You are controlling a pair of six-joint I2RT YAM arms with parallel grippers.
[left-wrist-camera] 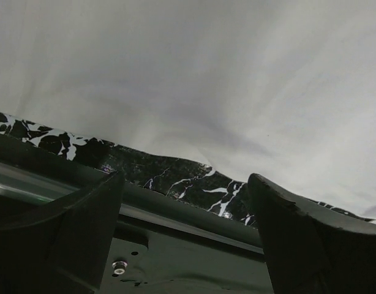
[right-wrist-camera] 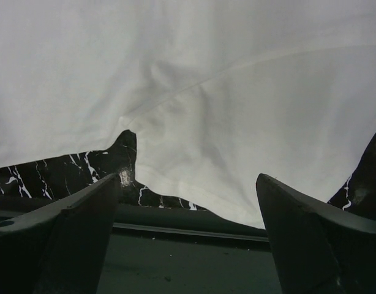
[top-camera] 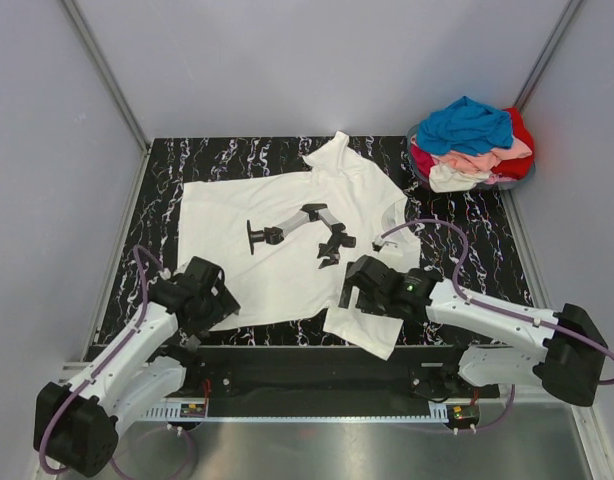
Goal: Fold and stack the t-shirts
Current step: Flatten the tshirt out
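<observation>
I have the white t-shirt [top-camera: 277,215] spread flat on the black marbled surface [top-camera: 167,170], neck toward the right and its black print [top-camera: 302,230] facing up. One sleeve [top-camera: 372,330] lies at the near edge, partly over the rim of the surface, and the other points to the far side. My left tool [top-camera: 202,290] sits low at the near left corner of the shirt, by the hem. On its wrist camera the fingers [left-wrist-camera: 59,233] are spread wide with nothing between them, and the cloth edge lies just ahead over a strip of surface. My right tool [top-camera: 362,285] is down by the near sleeve. Its fingers [right-wrist-camera: 316,239] are spread too, gripping nothing, and the sleeve and the underarm seam lie just in front of them. The other t-shirts are heaped in a basket [top-camera: 517,175] at the far right corner: blue [top-camera: 472,122] on top, pink [top-camera: 477,160] and cream [top-camera: 452,178] below, red [top-camera: 522,135] behind.
</observation>
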